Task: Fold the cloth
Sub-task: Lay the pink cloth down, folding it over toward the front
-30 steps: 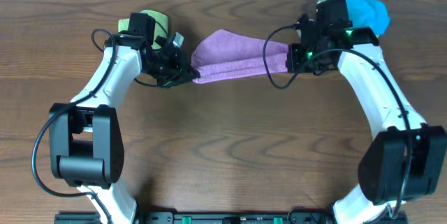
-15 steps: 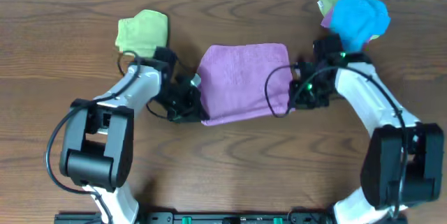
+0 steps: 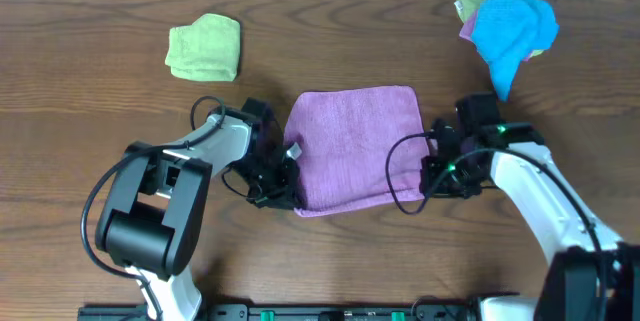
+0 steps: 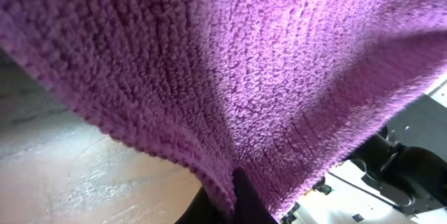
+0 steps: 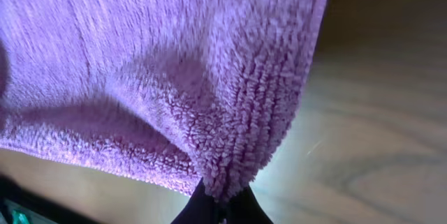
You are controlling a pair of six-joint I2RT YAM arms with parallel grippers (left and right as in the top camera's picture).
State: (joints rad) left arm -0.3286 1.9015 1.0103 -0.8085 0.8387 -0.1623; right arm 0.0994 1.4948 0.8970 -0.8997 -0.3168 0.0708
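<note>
The cloth (image 3: 355,146) lies in the middle of the tabletop (image 3: 320,261), spread as a lilac rectangle between the 2 arms. The left tool (image 3: 287,183) is clamped on its near left corner and the right tool (image 3: 430,173) is clamped on its near right corner. Both wrist views show the terry edge pinched between dark fingers, with the fabric rising away from the wood.

The step seems to be the placing of the near edge. To do it well, the 2 tools should move at the same height and the same speed, so that the edge between them is straight and lightly tight – not stretched. The near edge sags a little in the middle, so a small outward pull may help. The tools should open only when the corners rest on the wood – otherwise the corners can curl. The green cloth (image 3: 205,48) and the blue cloth (image 3: 512,21) are well apart, at the far side.
</note>
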